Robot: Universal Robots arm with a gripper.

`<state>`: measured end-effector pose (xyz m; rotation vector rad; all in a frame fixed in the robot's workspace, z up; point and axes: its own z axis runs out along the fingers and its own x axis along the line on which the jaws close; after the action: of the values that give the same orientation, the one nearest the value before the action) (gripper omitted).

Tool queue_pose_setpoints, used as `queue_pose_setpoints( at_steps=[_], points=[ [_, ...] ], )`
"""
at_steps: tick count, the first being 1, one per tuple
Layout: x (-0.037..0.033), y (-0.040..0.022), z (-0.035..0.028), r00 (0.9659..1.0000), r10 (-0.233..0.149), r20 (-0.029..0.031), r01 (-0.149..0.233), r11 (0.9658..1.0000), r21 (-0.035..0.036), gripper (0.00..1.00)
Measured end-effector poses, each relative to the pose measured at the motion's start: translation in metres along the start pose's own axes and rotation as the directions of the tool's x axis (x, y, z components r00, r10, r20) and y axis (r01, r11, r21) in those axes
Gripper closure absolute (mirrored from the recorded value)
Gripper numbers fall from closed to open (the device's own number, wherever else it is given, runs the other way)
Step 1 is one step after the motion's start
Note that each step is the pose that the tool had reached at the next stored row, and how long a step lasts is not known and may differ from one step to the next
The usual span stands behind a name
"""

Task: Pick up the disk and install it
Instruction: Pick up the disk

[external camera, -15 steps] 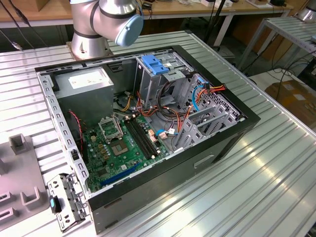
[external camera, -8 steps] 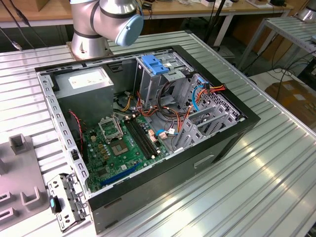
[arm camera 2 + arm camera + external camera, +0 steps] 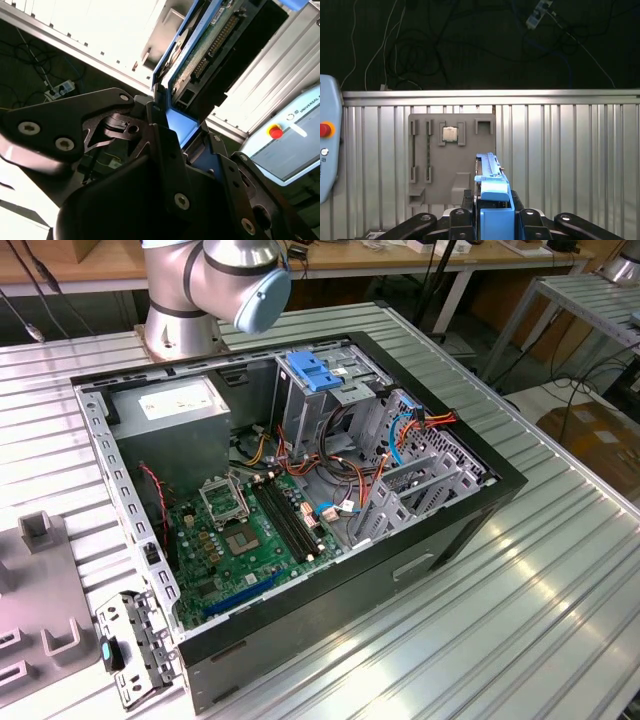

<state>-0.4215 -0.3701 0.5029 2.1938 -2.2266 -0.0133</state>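
Robotics lab bench set up for computer assembly work.
In the exterior view, an open black desktop computer case (image 3: 330, 625) lies mid-frame on a ribbed aluminium table (image 3: 540, 610), with a silver-and-blue robot arm base (image 3: 215, 285) at upper left. Wooden workbenches (image 3: 80, 268) line the top edge. The first wrist view shows a light blue control pendant with a red stop button (image 3: 329, 160).

Exterior view: the arm (image 3: 215, 280) is cut off by the top edge, so I only get the base and one joint. The grey fixture plate (image 3: 35, 610) runs out of frame at the exterior view's lower left. First wrist view: the disk (image 3: 492, 185) clamped in the gripper (image 3: 494, 212) sits edge-on, so I can't see its label. The small square chip (image 3: 450, 134) is too small to identify. Second wrist view: the gripper housing covers the disk's near end, and the far end is cropped.
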Motion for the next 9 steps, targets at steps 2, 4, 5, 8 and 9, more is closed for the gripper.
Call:
queue_pose_setpoints(
  at_steps=[2, 4, 5, 8, 9],
  points=[
    [-0.0001, -0.0058, -0.0001, 1.0, 0.0, 0.0, 0.0, 1.0, 0.0001, 0.63],
    [-0.0001, -0.0086, -0.0001, 1.0, 0.0, 0.0, 0.0, 1.0, 0.0, 0.63],
    [-0.0002, -0.0101, -0.0002, 1.0, 0.0, 0.0, 0.0, 1.0, 0.0, 0.63],
    [-0.0002, -0.0142, -0.0002, 1.0, 0.0, 0.0, 0.0, 1.0, 0.0, 0.63],
    [-0.0002, -0.0159, -0.0002, 1.0, 0.0, 0.0, 0.0, 1.0, 0.0, 0.63]
  ],
)
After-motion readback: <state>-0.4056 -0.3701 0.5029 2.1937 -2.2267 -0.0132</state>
